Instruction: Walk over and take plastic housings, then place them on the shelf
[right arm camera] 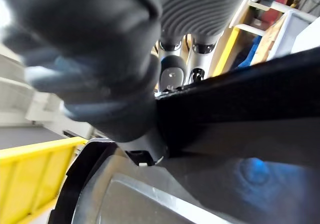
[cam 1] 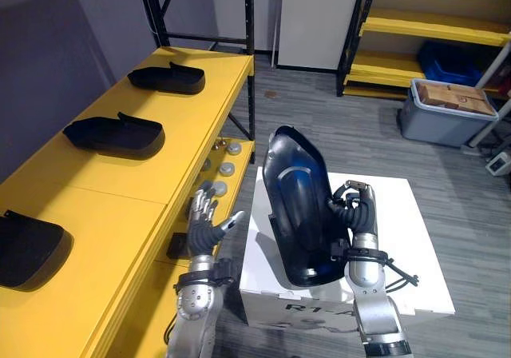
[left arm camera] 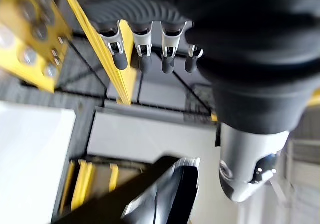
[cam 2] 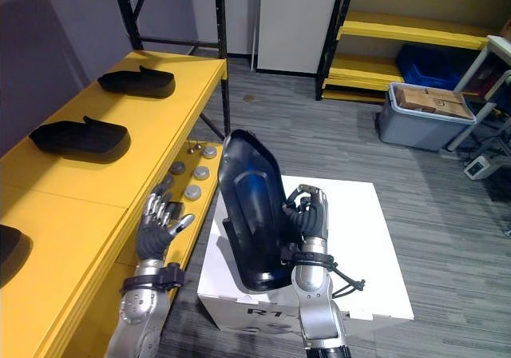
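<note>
Now, right hand (cam 1: 357, 208) around upright housing (cam 1: 297, 184).

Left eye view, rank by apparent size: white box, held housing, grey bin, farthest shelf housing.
white cardboard box
black plastic housing in right hand
grey plastic bin
farthest black housing on yellow shelf
Distance shrinks the last two.

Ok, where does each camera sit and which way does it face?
Left eye view: head, facing down at yellow shelf and white box; left hand open, right hand gripping black housing.
Right eye view: beside it, shares that scene.
Left wrist view: along left hand's fingers toward the shelf.
Right wrist view: along right hand, close against the housing.
</note>
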Robot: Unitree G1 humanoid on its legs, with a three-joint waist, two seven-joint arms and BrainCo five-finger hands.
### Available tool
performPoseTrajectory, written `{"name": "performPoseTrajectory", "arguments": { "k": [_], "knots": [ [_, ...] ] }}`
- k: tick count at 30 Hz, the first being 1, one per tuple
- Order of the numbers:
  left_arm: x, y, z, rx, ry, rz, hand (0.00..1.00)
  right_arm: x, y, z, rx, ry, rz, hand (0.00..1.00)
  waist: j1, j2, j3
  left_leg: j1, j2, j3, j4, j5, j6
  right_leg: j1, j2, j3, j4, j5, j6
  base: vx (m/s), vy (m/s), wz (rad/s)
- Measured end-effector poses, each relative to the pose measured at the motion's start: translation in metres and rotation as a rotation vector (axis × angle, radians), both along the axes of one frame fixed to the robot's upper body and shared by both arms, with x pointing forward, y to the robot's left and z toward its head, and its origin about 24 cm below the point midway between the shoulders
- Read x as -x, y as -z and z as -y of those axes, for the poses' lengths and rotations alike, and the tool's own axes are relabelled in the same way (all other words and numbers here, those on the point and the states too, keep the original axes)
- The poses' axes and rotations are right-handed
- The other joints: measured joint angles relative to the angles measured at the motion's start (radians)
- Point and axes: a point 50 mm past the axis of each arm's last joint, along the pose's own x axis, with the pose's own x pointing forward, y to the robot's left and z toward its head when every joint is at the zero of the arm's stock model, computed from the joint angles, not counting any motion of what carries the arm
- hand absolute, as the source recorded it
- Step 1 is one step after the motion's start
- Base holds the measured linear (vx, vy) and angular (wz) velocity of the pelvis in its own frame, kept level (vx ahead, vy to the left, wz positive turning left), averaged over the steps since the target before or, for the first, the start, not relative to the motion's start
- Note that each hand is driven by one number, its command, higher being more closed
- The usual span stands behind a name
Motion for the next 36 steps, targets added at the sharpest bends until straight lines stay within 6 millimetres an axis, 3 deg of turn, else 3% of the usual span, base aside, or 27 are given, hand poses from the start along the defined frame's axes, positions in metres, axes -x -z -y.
{"name": "performPoseTrajectory", "arguments": {
  "k": [8,12,13,24,25,36],
  "knots": [
    [-0.006,0.0,0.04,-0.008,0.2,-0.001,0.0,-0.003,-0.021,-0.025,-0.032,-0.092,0.099,1.0,-0.002,0.008,-0.022,0.003,0.004,0.003,0.0,0.001,0.002,-0.001,0.006,0.009,0.0,0.005,-0.004,0.0,0.002,-0.02],
    [-0.013,0.001,0.045,-0.023,0.215,-0.004,0.0,-0.003,-0.025,-0.027,-0.046,-0.088,0.123,1.0,-0.001,0.008,-0.025,0.002,0.004,0.003,0.0,0.002,0.004,-0.003,0.009,0.011,0.0,0.01,-0.004,0.0,0.0,0.0],
    [-0.014,-0.001,0.046,-0.027,0.213,0.0,1.0,-0.003,-0.026,-0.027,-0.051,-0.085,0.129,1.0,-0.001,0.008,-0.025,0.002,0.005,0.006,0.0,0.002,0.004,-0.005,0.01,0.013,-0.001,0.012,-0.005,0.0,0.0,-0.04],
    [-0.025,0.0,0.044,-0.034,0.137,-0.03,1.0,-0.003,-0.029,-0.033,-0.097,-0.149,0.157,1.0,-0.027,0.008,-0.034,-0.005,0.008,0.032,0.005,0.003,0.005,-0.021,0.014,0.041,-0.001,0.029,-0.007,0.0,0.006,-0.08],
    [-0.028,0.001,0.043,-0.036,0.121,-0.04,1.0,-0.002,-0.028,-0.034,-0.099,-0.168,0.153,0.0,-0.028,0.009,-0.035,-0.005,0.008,0.032,0.006,0.003,0.005,-0.021,0.014,0.041,-0.001,0.03,-0.007,0.0,0.0,0.0],
    [-0.033,0.003,0.025,-0.071,0.07,-0.056,1.0,0.007,-0.012,-0.034,-0.216,-0.318,0.084,0.0,-0.045,0.009,-0.042,-0.012,0.013,0.058,0.008,0.003,0.005,-0.037,0.019,0.062,-0.001,0.038,-0.009,0.01,0.008,-0.05]
  ]
}}
